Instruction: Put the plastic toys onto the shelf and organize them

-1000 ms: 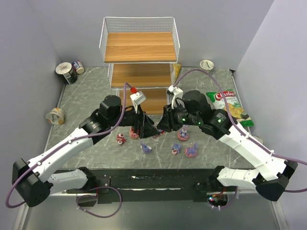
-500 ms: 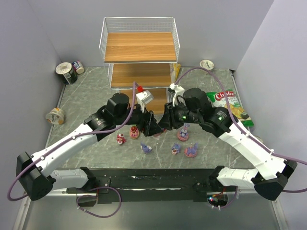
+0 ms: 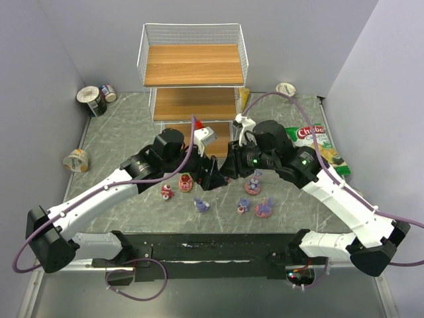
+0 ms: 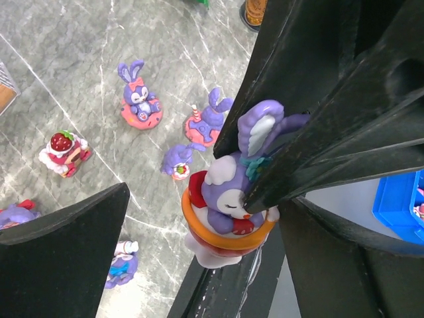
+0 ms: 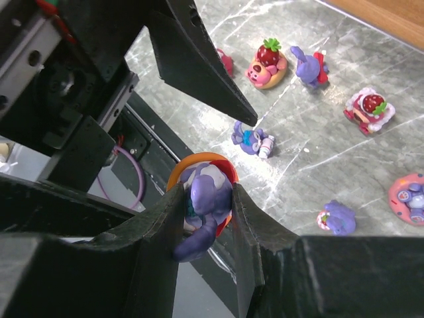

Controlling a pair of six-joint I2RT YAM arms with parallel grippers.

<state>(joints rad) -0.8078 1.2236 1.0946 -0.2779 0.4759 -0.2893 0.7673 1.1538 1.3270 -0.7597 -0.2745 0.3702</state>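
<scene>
The purple bunny figurine (image 4: 228, 192), seated in an orange ring base, is pinched at head and ears between the fingers of the right gripper (image 5: 207, 205). It is held in the air just in front of the shelf (image 3: 192, 73), above the grey marbled tabletop (image 3: 112, 132).

The left gripper (image 3: 212, 179) is spread wide and presented to the same toy. In the left wrist view one of its fingers (image 4: 66, 232) is seen to one side of the bunny and apart from it, and the orange base lies in the gap between the jaws. Whether the base is touched on the other side cannot be told, since that side is masked by black fingers.

This is judged to be a hand-over. The bunny is offered with its base exposed, so that a grip better suited to standing it upright on a board can be taken.

The other toys, among them a strawberry-topped figure (image 4: 64, 152) and a bunny on a pink base (image 4: 138, 99), are seen scattered on the tabletop in front of the shelf. No toy is seen on the shelf's two upper boards, so the task is judged to be at an early stage.
</scene>
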